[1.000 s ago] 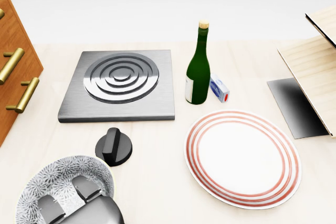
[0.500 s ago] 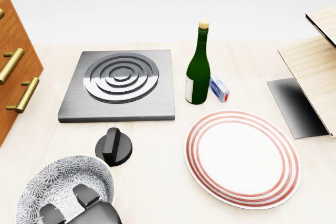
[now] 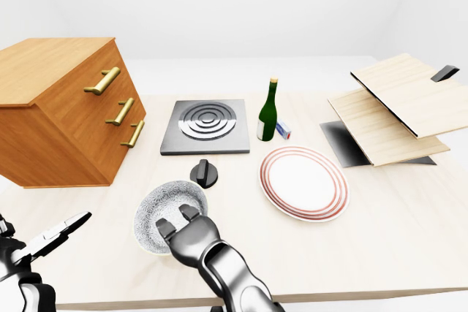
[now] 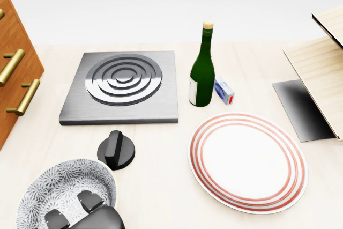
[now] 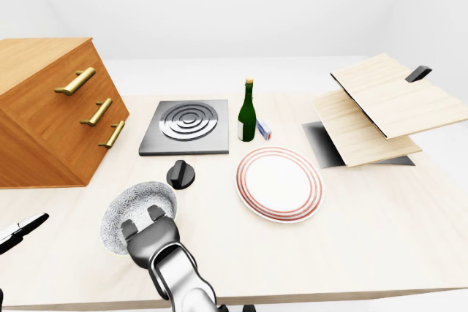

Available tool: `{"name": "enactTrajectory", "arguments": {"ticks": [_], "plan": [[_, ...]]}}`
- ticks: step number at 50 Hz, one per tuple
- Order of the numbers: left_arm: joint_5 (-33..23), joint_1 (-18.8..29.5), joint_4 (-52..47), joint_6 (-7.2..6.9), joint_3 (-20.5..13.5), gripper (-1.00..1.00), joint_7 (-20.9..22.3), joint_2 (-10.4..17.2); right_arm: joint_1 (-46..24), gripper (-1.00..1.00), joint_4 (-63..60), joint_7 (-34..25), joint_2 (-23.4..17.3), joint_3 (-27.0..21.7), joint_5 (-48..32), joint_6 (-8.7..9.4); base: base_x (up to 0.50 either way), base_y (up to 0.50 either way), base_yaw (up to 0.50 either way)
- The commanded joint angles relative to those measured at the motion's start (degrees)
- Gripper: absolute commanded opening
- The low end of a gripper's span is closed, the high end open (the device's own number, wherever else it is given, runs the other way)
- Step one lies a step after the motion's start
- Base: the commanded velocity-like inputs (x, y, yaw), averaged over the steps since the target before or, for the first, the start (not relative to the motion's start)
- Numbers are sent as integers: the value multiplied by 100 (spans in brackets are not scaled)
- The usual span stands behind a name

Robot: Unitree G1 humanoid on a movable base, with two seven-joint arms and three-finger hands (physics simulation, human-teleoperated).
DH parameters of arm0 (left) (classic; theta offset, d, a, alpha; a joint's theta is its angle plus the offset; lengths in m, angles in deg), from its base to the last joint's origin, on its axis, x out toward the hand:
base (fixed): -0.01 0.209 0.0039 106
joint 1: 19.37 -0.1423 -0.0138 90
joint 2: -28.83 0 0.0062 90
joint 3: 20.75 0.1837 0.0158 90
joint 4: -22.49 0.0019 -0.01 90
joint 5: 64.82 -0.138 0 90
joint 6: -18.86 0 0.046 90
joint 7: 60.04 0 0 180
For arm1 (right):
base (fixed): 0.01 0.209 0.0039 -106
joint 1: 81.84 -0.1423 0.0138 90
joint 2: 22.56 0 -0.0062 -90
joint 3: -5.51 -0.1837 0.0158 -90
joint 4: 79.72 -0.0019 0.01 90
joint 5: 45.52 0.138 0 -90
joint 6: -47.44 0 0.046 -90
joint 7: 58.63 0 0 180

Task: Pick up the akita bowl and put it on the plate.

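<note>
Right now the akita bowl [image 3: 170, 213] is sitting upright, mouth up, round with no long axis, near the counter's [image 3: 380, 217] bottom edge in the left-eye view. The right robot hand [image 3: 183, 228] is hooking two fingers over its rim, gripping it. The left robot hand [image 3: 51, 237] is hanging open. Bare counter is separating bowl and plate [image 3: 303, 183].

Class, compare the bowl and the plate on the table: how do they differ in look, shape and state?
The bowl is deep with a grey speckled pattern; the plate is flat and white with red rings. The bowl has the fingers of a hand hooked over its near rim; the plate sits untouched and empty. The bowl looks smaller across than the plate. Both are round and rest on the table.
</note>
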State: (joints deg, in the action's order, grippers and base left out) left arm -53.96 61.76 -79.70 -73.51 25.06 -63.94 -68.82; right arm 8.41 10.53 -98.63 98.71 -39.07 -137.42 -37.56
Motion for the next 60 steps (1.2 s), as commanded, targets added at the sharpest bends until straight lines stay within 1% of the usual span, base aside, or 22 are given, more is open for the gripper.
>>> {"name": "enactTrajectory", "arguments": {"ticks": [1, 10, 13, 14, 19, 21, 30, 35, 39, 40, 41, 42, 51, 54, 60], "plan": [[-3, 5, 24, 18, 3, 100, -1, 2, -46, 100, 83, 0, 42, -45, 14, 0, 0, 0, 0], [-9, 14, 16, 7, 19, 100, -19, 10, -39, 100, 193, 0, 13, -106, 83, 0, 0, 0, 0], [-13, 15, 25, 23, 24, 100, -18, 10, -43, 100, 205, 0, 12, -115, 86, 0, 0, 0, 0], [-6, 13, 7, -1, 20, 100, -22, 13, -44, 100, 220, 0, 22, -119, 92, 0, 0, 0, 0], [2, 1, -13, -10, 8, 100, -9, 6, -53, 100, 263, 0, 34, -119, 108, 0, 0, 0, 0], [-4, 4, 12, 18, 10, 100, -4, 2, -39, 100, 257, 0, 24, -112, 114, 0, 0, 0, 0], [-2, 2, -7, 5, 8, 100, 2, 2, -77, 100, 294, 0, 44, -144, 120, 0, 0, 0, 0], [-5, 6, 42, 53, 17, 100, 5, 3, -85, 100, 332, 0, 54, -167, 132, 0, 0, 0, 0], [2, 1, 10, 25, 13, 100, 4, 3, -106, 100, 361, 0, 68, -183, 180, 0, 0, 0, 0], [-7, 9, 35, 44, 19, 100, 3, 5, -154, 60, 411, 0, 101, -234, 192, 0, 0, 0, 0], [-7, 10, 46, 55, 21, 100, 3, 6, -187, -76, 411, 0, 85, -261, 230, 0, 0, 0, 0], [1, 9, 30, 33, 20, 100, -1, 9, -115, -100, 277, 0, 54, -204, 180, 0, 0, 0, 0], [-1, 3, -20, -4, 14, 100, -6, 0, -151, -100, 284, 0, 62, -267, 215, 0, 0, 0, 0], [-8, 10, 30, 42, 18, 100, -1, -2, -155, -100, 271, 0, 67, -267, 211, 0, 0, 0, 0], [7, 0, 39, 51, 11, 100, 8, 0, -141, -100, 305, 0, 74, -255, 217, 0, 0, 0, 0]]}}
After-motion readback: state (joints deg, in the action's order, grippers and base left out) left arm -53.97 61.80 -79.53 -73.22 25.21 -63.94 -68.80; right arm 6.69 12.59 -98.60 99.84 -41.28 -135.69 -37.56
